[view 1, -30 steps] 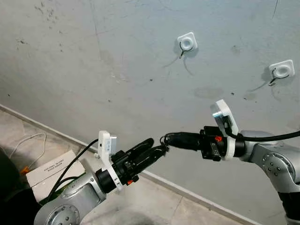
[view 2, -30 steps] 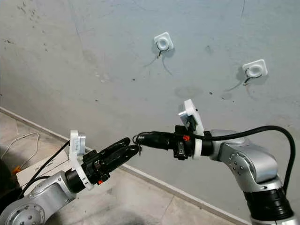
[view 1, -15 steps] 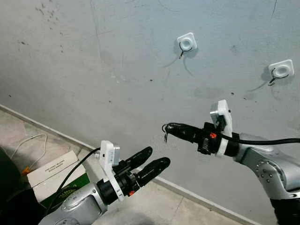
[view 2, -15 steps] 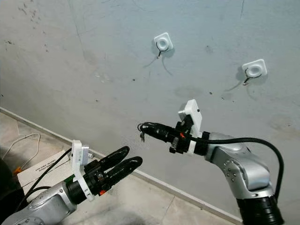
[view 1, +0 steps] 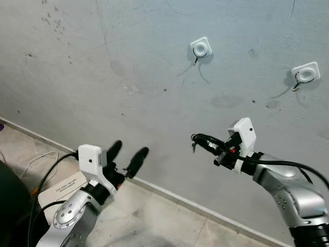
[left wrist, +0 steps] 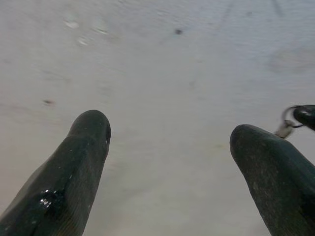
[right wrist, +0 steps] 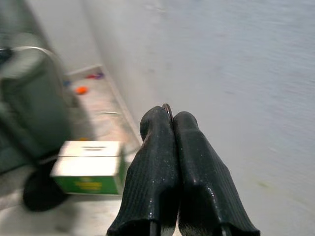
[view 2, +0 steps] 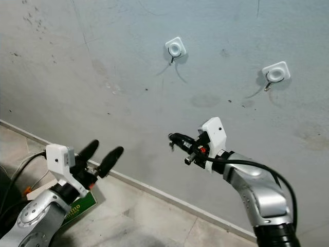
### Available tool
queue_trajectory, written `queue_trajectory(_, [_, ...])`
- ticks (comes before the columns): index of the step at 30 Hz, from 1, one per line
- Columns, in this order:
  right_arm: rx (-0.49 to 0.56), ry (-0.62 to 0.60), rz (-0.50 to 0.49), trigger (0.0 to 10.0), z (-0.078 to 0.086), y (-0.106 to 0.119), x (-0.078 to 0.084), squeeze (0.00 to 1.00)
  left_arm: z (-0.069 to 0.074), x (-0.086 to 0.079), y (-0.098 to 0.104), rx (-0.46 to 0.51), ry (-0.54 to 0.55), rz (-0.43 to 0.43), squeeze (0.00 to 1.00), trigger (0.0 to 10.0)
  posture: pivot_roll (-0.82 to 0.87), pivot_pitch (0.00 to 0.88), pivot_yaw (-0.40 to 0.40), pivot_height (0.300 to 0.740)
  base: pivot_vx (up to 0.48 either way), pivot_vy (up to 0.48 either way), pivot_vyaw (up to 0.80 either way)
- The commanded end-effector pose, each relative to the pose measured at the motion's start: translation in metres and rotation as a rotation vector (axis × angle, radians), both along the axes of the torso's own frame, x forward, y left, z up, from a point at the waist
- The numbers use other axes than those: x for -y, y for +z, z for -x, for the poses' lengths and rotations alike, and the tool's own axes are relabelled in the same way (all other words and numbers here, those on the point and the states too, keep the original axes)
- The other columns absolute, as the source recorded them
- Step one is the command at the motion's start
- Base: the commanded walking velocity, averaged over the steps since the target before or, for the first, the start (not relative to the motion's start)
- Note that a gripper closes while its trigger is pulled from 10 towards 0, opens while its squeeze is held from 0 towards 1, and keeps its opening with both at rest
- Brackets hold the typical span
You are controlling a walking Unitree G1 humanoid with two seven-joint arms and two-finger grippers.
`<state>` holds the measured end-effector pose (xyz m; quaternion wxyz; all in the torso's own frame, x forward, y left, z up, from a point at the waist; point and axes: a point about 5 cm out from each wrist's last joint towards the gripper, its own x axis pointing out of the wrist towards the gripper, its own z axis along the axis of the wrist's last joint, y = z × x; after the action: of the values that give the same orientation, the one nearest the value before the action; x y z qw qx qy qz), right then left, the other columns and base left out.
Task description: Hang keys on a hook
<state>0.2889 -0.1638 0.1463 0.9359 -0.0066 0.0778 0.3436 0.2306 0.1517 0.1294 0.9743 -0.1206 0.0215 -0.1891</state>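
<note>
My right gripper point(view 1: 199, 141) is pinched tight on the keys point(view 1: 194, 146), which dangle from its tips in front of the wall point(view 1: 128, 67), below the nearer hook point(view 1: 199, 49). My left gripper point(view 1: 127, 156) hangs spread wide, low near the skirting. I am carrying; next I must lift the ring up onto that hook

Head stereo pair faces the wall point(view 1: 128, 62) from a standing distance, angled slightly down; both eyes share the two hooks, both arms and the floor strip. Left wrist cam looks along the spread left hand point(left wrist: 167, 162) at bare wall. Right wrist cam looks along the closed right hand point(right wrist: 172, 123), wall just beside it, floor beyond.
</note>
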Motion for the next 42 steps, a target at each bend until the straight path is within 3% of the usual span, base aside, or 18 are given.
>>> queue_trajectory(1, [0.031,-0.055,0.022,0.0,-0.001,0.001,0.006,0.00,-0.002,-0.003,-0.004,-0.006,0.029,-0.027,1.00,10.0,-0.01,0.055,0.037,0.740,0.000,0.000,0.00])
queue_trajectory(3, [0.049,-0.132,0.036,0.0,-0.001,0.000,0.010,0.00,-0.002,-0.003,-0.006,0.000,0.046,-0.067,1.00,10.0,-0.02,0.051,0.032,0.740,0.000,0.000,0.00])
queue_trajectory(6, [0.057,-0.184,0.046,0.0,0.000,-0.003,0.012,0.00,-0.003,-0.003,-0.009,-0.004,0.063,-0.055,1.00,10.0,-0.02,0.049,0.026,0.740,0.000,0.000,0.00])
queue_trajectory(7, [0.088,-0.256,0.115,1.1,0.001,-0.006,0.017,0.00,-0.003,-0.003,-0.013,-0.016,0.087,-0.083,1.00,10.0,-0.03,0.045,0.011,0.740,0.000,0.000,0.00])
queue_trajectory(8, [0.100,-0.278,0.143,0.0,0.003,-0.009,0.018,0.00,-0.002,-0.003,-0.016,-0.019,0.092,-0.088,1.00,10.0,-0.03,0.043,0.008,0.740,0.000,0.000,0.00])
queue_trajectory(15, [0.084,-0.530,0.128,0.0,0.017,-0.022,0.027,0.00,-0.003,0.003,-0.022,-0.030,0.122,-0.114,1.00,10.0,-0.05,0.047,0.011,0.740,0.000,0.000,0.00])
queue_trajectory(16, [0.067,-0.576,0.119,0.0,0.019,-0.025,0.028,0.00,-0.005,0.004,-0.022,-0.042,0.131,-0.106,0.93,10.0,-0.05,0.047,0.011,0.740,0.000,0.000,0.00])
queue_trajectory(17, [0.083,-0.566,0.133,0.0,0.021,-0.025,0.026,0.00,-0.007,0.004,-0.022,-0.045,0.137,-0.107,0.00,10.0,-0.05,0.047,0.011,0.740,0.000,0.000,0.00])
queue_trajectory(24, [0.108,-0.569,0.159,0.0,0.031,-0.026,0.022,0.00,-0.010,0.008,-0.020,-0.025,0.129,-0.132,0.00,10.0,-0.06,0.045,0.008,0.740,0.000,0.000,0.00])
queue_trajectory(29, [0.119,-0.656,0.169,0.0,0.039,-0.022,0.028,0.00,-0.008,0.007,-0.024,-0.047,0.155,-0.129,0.00,10.0,-0.06,0.049,0.008,0.740,0.000,0.000,0.00])
queue_trajectory(35, [0.117,-0.674,0.167,0.0,0.049,-0.021,0.027,0.00,-0.008,0.007,-0.024,-0.044,0.149,-0.150,0.00,10.0,-0.06,0.053,0.011,0.740,0.000,0.000,0.00])
queue_trajectory(42, [0.113,-0.639,0.150,0.0,0.047,-0.018,0.019,0.00,-0.014,0.016,-0.021,-0.010,0.119,-0.199,0.00,10.0,-0.07,0.059,0.007,0.740,0.000,0.000,-0.79])
